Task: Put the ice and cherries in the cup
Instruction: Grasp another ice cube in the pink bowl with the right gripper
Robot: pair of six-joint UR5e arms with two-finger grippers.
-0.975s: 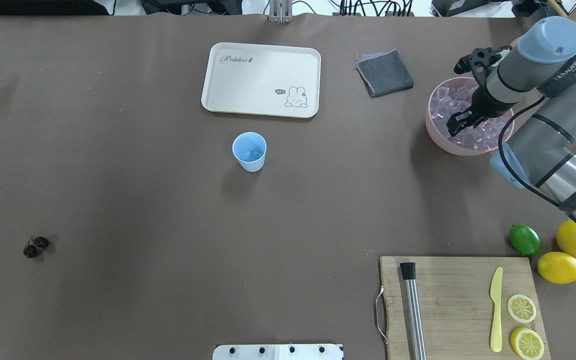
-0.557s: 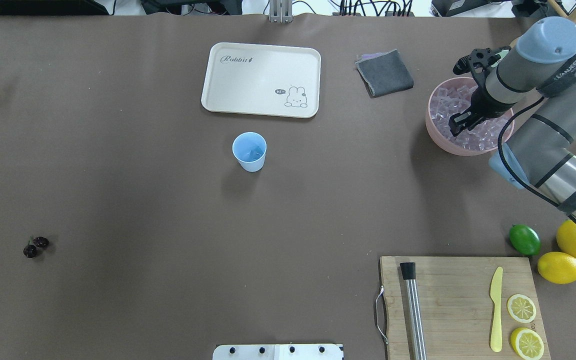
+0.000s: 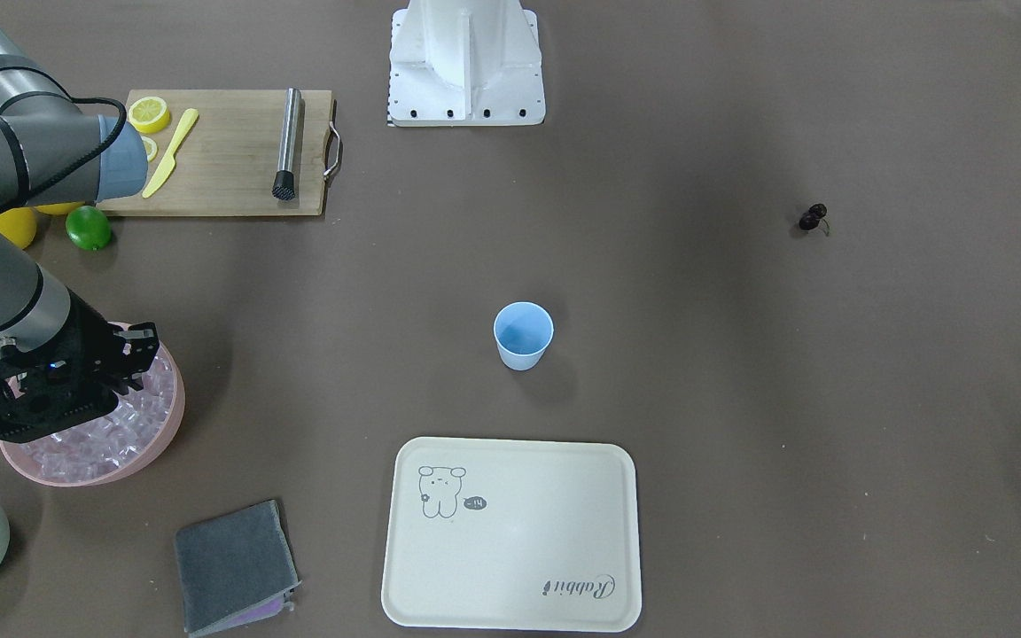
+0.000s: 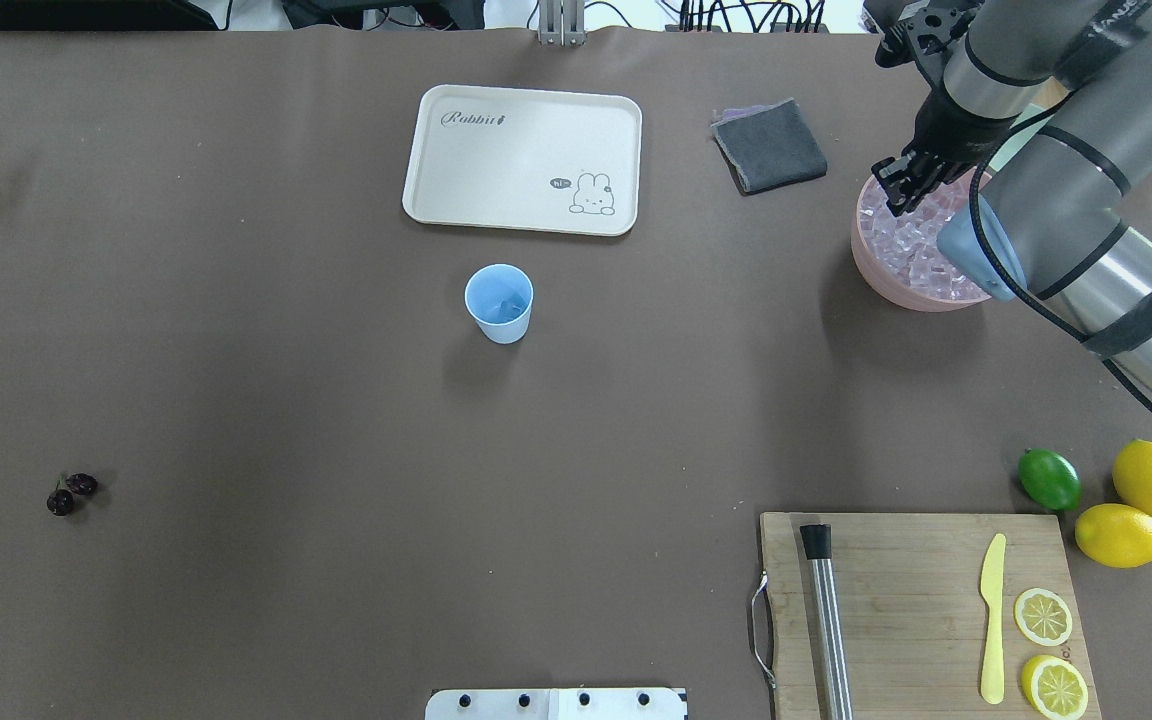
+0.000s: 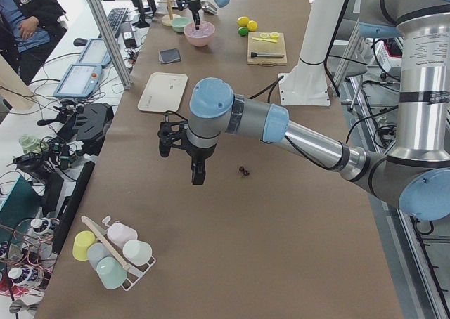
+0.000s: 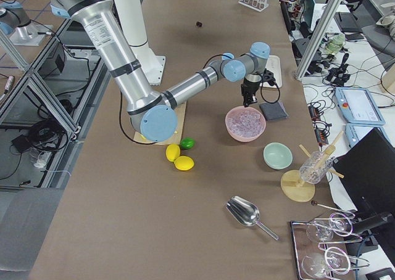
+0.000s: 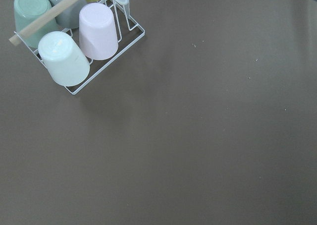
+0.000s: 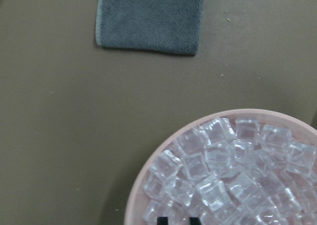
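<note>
**Hovering Over Ice**
The right gripper (image 4: 899, 192) is hanging above clear glassy ice cubes (image 4: 911, 252) in a round pink plastic bowl (image 4: 868, 275) at two o'clock. The small light-blue plastic cup (image 4: 499, 303) is standing at centre, and the dark purple-black cherries (image 4: 70, 493) are lying at eight. Whether the right gripper or the left gripper (image 5: 197, 177) is spread or pinching cannot be told.

right arm (image 4: 1076, 185): grey and silver tubes, pale blue joint caps, black straps, thin black cable looping alongside, white lettering at top right | right gripper (image 4: 898, 192): black, angular | left arm (image 5: 316, 142): silver tube, blue caps | left gripper (image 5: 197, 178): black | base (image 3: 466, 62): white, dark screw row
</note>
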